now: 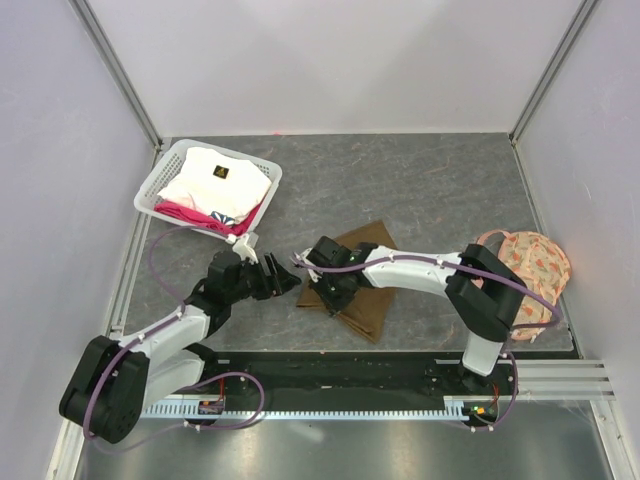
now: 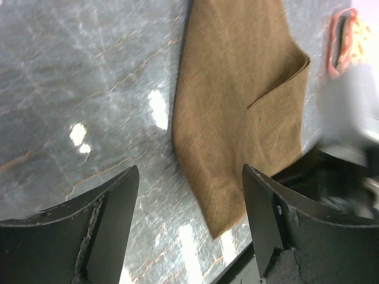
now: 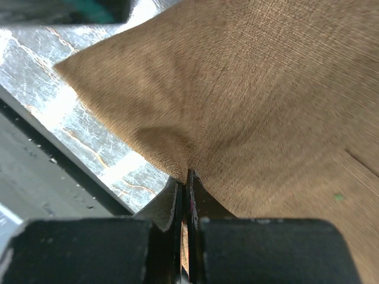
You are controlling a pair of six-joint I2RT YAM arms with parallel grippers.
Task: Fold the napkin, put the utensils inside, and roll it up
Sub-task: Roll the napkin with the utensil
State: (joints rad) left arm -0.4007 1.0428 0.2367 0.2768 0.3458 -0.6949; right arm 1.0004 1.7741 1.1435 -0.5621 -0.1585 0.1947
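The olive-brown napkin (image 1: 365,305) lies partly folded on the grey table, in the middle near the front edge. My right gripper (image 1: 320,285) is shut on its left edge; in the right wrist view the jaws (image 3: 188,173) pinch a raised fold of the cloth (image 3: 249,89). My left gripper (image 1: 285,285) hovers just left of the napkin, open with nothing between its fingers. In the left wrist view, a pointed corner of the napkin (image 2: 237,106) reaches between the spread fingertips (image 2: 190,168) below them. The utensils are out of view.
A white basket (image 1: 160,185) at the back left holds a white cloth with a black label (image 1: 215,180) and a pink cloth. A peach floral fabric piece (image 1: 535,265) lies at the right edge. A black rail (image 1: 350,365) runs along the near edge.
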